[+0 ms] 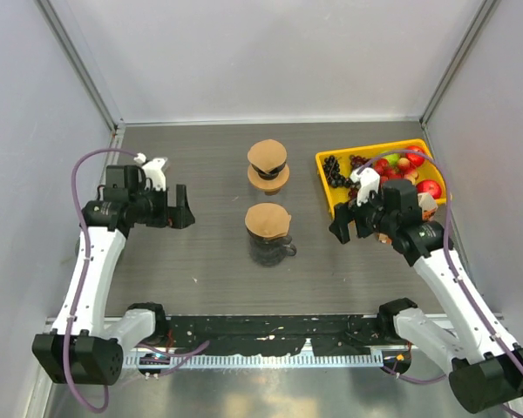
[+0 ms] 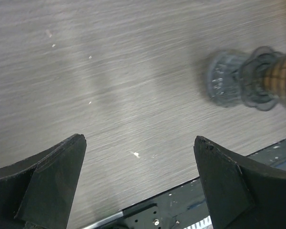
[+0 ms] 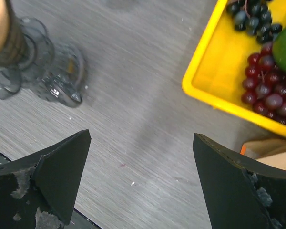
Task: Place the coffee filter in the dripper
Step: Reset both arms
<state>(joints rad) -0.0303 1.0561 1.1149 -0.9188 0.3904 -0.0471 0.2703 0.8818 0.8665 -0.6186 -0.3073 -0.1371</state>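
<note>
Grey wood-grain table, seen from above, carried a brown paper filter on the far stand and the dripper nearer. The left gripper and right gripper hung empty. The left wrist view showed fingers spread wide and the dripper blurred. The right wrist view showed the same beside a yellow tray. The filter looked light and crushable, so it should be pinched at its rim.

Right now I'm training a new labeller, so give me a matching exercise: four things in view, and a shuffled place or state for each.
1 yellow tray
2 left tool
3 near dripper
4 far dripper

a open, over bare table
b centre, closer to arm bases
c holds fruit, right side
d centre, nearer back wall

Pairs: 1-c, 2-a, 3-b, 4-d
</note>
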